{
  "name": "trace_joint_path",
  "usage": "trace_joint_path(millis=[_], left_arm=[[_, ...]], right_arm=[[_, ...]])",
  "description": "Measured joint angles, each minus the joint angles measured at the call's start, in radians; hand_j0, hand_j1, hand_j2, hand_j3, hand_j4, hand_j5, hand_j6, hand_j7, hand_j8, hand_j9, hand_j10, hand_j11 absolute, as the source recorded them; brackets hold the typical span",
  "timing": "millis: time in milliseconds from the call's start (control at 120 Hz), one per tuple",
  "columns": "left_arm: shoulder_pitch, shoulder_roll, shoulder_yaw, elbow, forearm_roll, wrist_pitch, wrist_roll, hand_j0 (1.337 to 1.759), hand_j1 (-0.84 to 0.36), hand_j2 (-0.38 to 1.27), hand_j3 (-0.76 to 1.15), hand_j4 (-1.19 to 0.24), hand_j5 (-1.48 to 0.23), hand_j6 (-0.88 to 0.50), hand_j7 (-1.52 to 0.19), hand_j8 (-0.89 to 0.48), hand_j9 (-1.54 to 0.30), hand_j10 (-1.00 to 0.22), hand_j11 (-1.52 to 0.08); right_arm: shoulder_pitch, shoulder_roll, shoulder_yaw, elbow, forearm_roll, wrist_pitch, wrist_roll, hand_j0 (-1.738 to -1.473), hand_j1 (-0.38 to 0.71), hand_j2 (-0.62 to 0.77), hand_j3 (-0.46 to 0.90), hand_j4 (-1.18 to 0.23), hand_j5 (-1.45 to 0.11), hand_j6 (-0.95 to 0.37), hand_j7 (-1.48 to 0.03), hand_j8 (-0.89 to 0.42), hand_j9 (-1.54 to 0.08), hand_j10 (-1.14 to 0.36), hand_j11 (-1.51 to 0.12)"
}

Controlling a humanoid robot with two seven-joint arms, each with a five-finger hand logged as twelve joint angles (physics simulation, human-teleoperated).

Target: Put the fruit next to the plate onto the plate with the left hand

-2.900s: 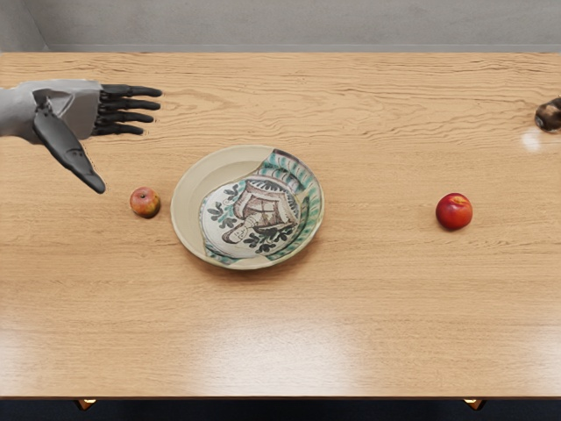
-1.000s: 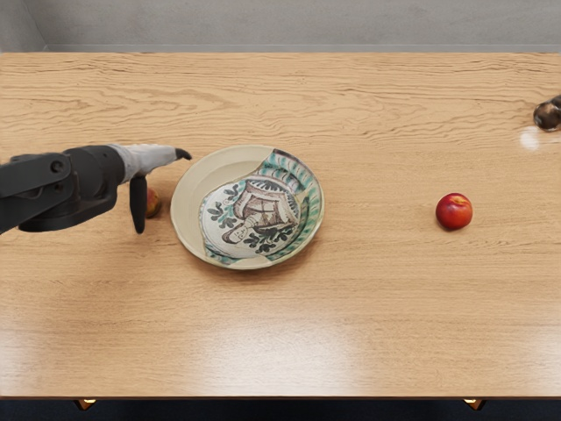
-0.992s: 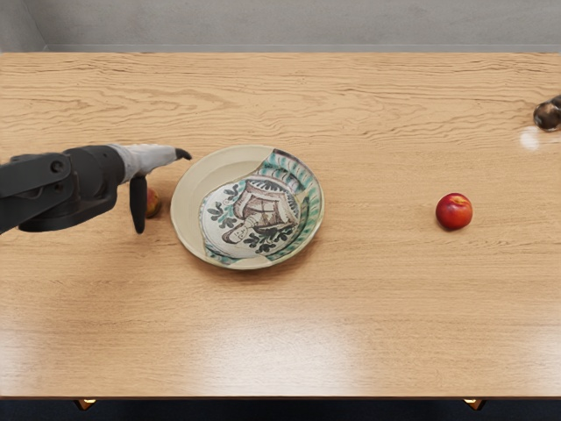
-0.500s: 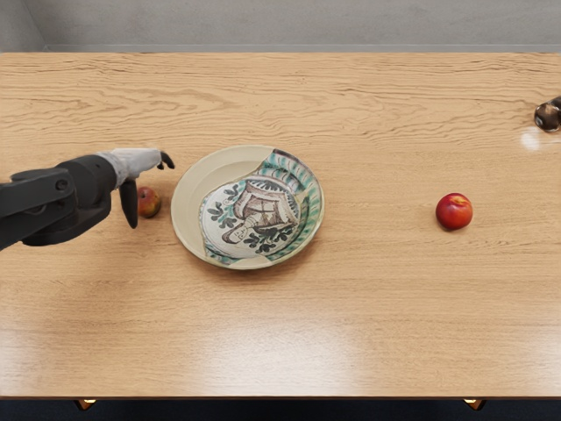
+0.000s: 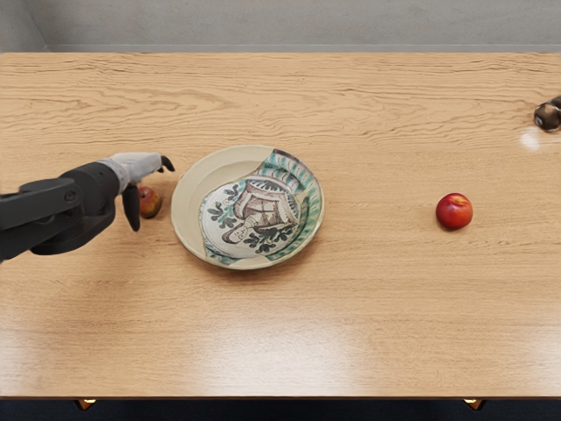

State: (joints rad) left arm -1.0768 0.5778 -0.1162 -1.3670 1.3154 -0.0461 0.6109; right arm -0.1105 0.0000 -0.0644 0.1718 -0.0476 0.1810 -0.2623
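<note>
A small red-and-yellow apple (image 5: 151, 202) lies on the table just left of the patterned plate (image 5: 188, 193), apart from its rim. My left hand (image 5: 140, 180) hangs right over the apple, coming in from the left edge. Its thumb (image 5: 131, 209) points down on the apple's left side and a fingertip (image 5: 166, 163) reaches past its far side. The fingers are spread around the fruit without closing on it. The apple's left part is hidden behind the thumb. The right hand shows only as a dark shape at the far right edge (image 5: 549, 114).
A second red apple (image 5: 454, 211) lies far to the right of the plate. The wooden table's front edge (image 5: 280, 396) runs along the bottom of the view.
The left hand came down from the back left onto the small apple, then drew back slightly left. The apple and plate have not moved.
</note>
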Motion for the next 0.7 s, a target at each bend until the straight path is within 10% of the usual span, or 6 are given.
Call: trace_joint_path(millis=[700], left_arm=[[0.026, -0.013, 0.001, 0.023, 0.019, 0.004, 0.0, 1.658, -0.08, 0.08, 0.0, -0.36, -0.47, -0.36, -0.47, -0.36, -0.47, -0.36, -0.47]], right_arm=[[0.0, 0.0, 0.0, 0.0, 0.0, 0.0, 0.0, -1.658, -0.35, 0.0, 0.0, 0.0, 0.0, 0.0, 0.0, 0.0, 0.0, 0.0, 0.0]])
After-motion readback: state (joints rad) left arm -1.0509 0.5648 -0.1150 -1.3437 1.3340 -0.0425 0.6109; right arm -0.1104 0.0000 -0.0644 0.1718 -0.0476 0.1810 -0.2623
